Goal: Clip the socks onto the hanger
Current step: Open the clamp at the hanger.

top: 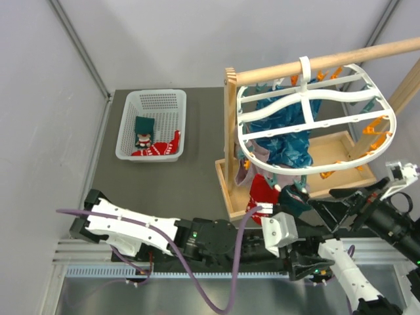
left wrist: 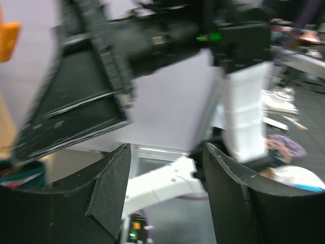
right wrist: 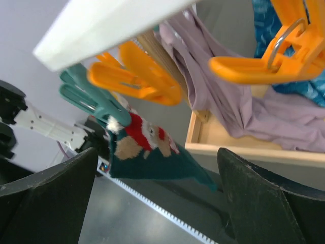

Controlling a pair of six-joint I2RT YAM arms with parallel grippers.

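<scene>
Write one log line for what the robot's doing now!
left claw: open, empty | right claw: open, empty | green Santa sock: hanging from teal clip on hanger | white basket: red sock, green sock waiting

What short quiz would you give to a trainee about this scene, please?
1. True or false: the basket has nothing in it.
2. In the right wrist view, the green sock hangs from a clip of which colour? A orange, B teal, C white.
3. Fill in: the hanger hangs from a wooden ____.

Key:
1. False; socks lie in it.
2. B.
3. rod.
</scene>
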